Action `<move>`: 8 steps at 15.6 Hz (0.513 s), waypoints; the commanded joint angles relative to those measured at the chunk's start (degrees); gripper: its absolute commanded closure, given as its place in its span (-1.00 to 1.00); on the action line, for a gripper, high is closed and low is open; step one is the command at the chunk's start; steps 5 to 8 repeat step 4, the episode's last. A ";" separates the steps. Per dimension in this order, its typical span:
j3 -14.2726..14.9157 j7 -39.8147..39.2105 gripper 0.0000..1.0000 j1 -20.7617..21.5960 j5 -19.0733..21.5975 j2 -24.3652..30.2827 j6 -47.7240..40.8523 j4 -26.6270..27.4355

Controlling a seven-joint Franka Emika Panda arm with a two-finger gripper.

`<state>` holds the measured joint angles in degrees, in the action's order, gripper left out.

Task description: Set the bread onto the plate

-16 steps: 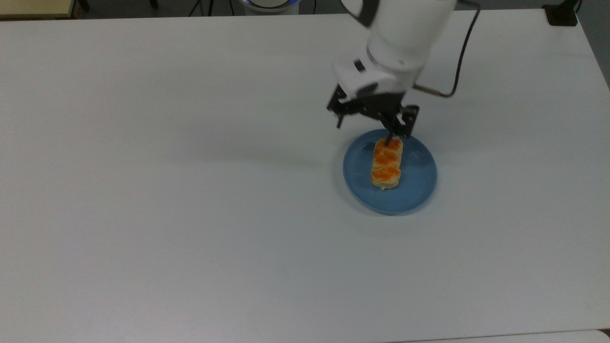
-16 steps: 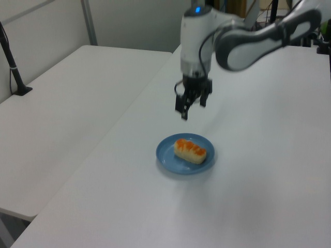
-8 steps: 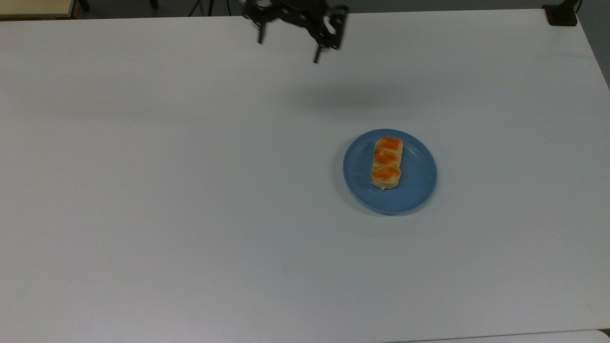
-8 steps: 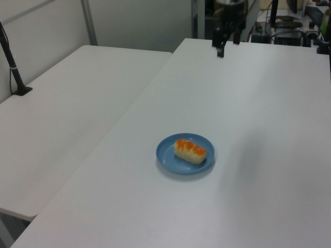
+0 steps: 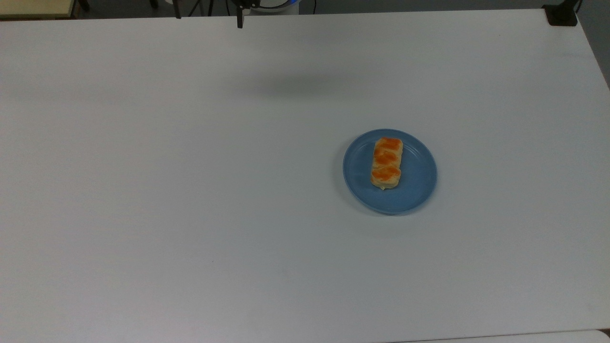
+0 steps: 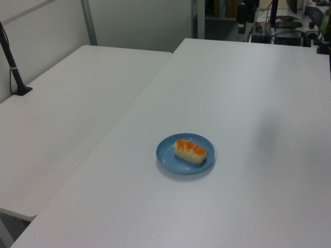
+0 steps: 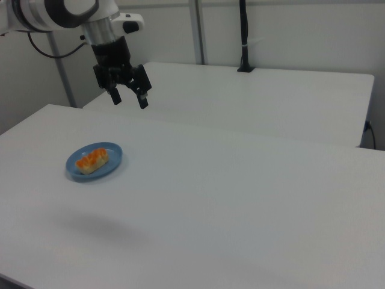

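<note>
Resting spot: the bread (image 5: pixel 386 163) lies flat on the plate (image 5: pixel 415 190), within the raised rim, its long axis running toward the far edge of the counter (image 5: pixel 190 190) in the top view; three orange-brown patches face up
Plate position: in the top view, right of the counter's middle, well apart from every edge and corner; it sits in the same place as a second ago
Tool: the tool (image 7: pixel 127 98) hangs high in the right view, up and to the plate's right, its two fingers spread apart with nothing between them
What changed: a second ago the tool hung just over the far end of the bread, fingers already parted; half a second ago it had pulled back to the far edge of the counter in the top view; now just a dark tip shows at that edge
Bread since then: unmoved across the three moments, same angle, same place on the plate
Meaning for the task: my reading is that the placing is done and the arm is retreating; nothing left seems to need a grasp
Risk: little, as the bun lies flat and clear of the rim
</note>
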<state>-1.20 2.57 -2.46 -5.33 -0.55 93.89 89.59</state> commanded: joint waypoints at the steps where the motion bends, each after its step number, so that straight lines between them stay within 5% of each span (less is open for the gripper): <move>1: 0.32 -4.06 -1.00 -0.44 1.02 1.69 0.85 2.08; 8: 0.32 -4.42 -1.00 -0.44 1.20 1.78 0.68 1.91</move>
